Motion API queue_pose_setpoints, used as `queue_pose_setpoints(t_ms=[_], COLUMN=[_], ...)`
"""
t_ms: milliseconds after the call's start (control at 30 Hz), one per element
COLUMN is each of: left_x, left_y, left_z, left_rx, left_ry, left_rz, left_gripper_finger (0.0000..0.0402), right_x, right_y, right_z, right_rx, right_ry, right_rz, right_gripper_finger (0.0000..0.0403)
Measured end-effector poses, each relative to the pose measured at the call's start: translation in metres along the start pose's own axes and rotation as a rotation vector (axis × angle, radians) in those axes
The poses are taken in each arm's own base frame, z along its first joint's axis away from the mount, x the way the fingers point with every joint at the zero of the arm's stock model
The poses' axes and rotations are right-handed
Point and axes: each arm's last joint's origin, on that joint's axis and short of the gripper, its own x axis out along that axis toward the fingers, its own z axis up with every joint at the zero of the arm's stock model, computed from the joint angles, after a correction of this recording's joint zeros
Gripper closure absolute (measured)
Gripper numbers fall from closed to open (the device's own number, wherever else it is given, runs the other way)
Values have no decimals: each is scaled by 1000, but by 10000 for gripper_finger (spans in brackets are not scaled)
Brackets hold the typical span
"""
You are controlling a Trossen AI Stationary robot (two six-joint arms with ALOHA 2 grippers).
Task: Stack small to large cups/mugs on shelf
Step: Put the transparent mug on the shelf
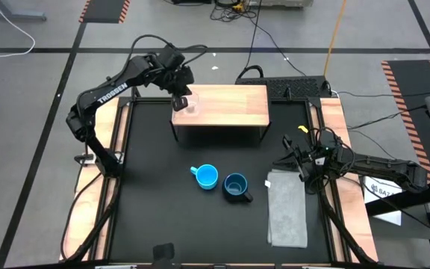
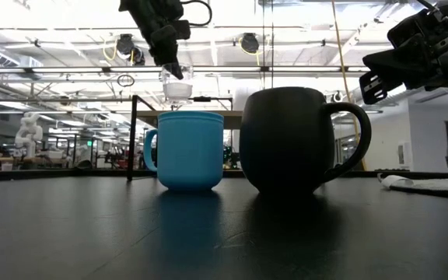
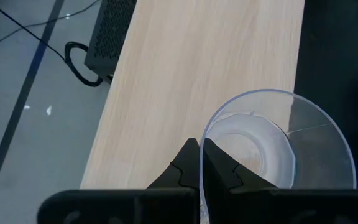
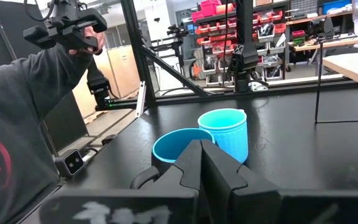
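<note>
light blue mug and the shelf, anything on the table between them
Nothing: in the high view, only bare black table separates the light blue mug from the shelf. The navy mug sits beside the blue one.

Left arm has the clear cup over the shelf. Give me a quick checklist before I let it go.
1. Left gripper shut on the clear cup: ok.
2. Cup over the shelf top, near its left end: ok.
3. Cup bottom resting on the wood: cannot tell.
4. Blue mug and dark mug upright on the table, clear of the shelf: ok.
5. Right gripper parked shut by the grey cloth, out of the way: ok.
</note>
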Motion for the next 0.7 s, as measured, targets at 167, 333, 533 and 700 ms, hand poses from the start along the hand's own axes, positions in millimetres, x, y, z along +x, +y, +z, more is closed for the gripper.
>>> queue_pose_setpoints(t_ms=[167,333,533,700], left_x=[0,0,4,6], left_y=[0,-1,-1,-2], left_z=[-1,-1,-3,-2], left_rx=[-2,-10,-43,-40], left_ry=[9,9,29,33], left_rz=[-6,-11,-36,-39], left_gripper_finger=[401,401,401,401], right_x=[0,0,0,0], right_y=[0,0,0,0], right_z=[0,0,0,0], right_rx=[0,0,0,0], right_ry=[0,0,0,0], right_rz=[0,0,0,0], right_gripper_finger=[403,403,403,403])
